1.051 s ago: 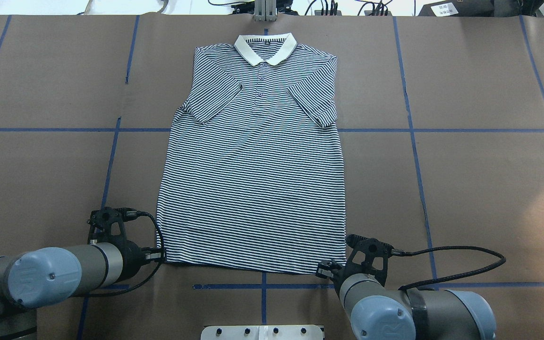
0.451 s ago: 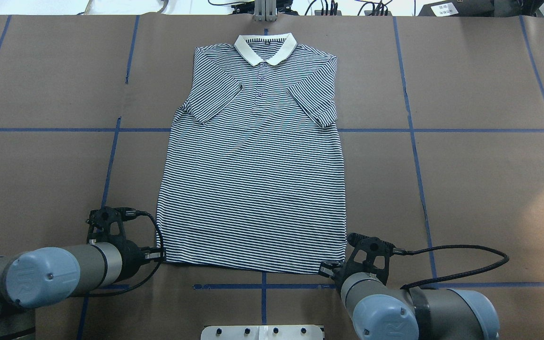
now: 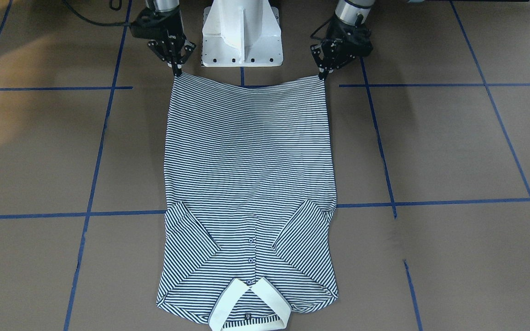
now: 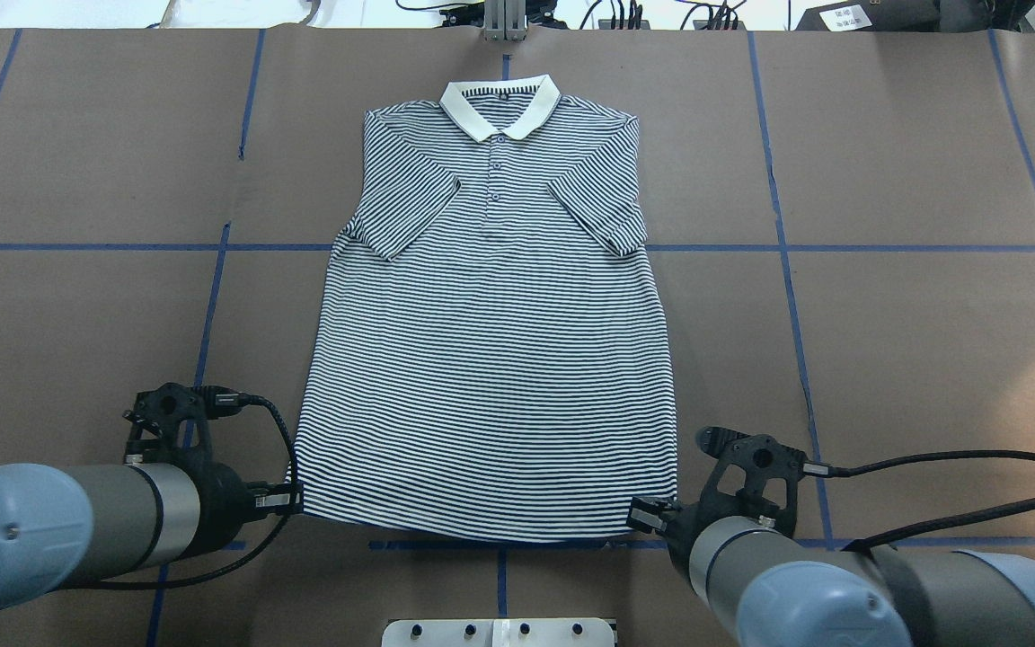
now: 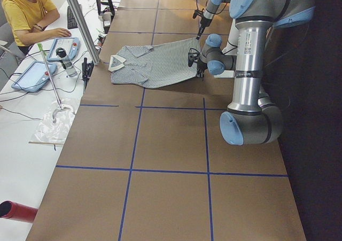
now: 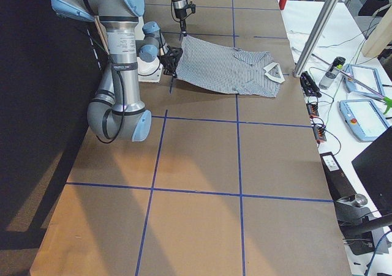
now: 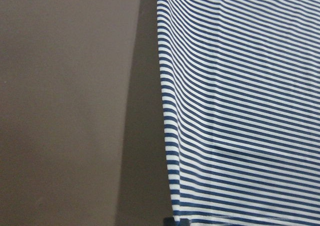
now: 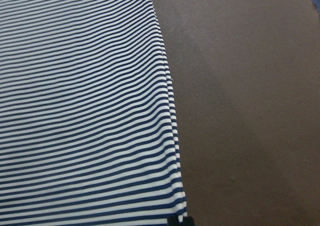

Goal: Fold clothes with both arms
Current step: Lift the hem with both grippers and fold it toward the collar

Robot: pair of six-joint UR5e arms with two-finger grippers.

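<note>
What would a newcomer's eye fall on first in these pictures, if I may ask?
The striped polo shirt spread mid-table, white collar farthest from the robot. The left gripper and right gripper each pinch a hem corner, holding that edge raised off the table.

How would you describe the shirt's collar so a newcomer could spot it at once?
On the brown table crossed by blue tape lies a striped shirt. At its end farthest from the robot's base sits the collar, the only plain white part.
</note>
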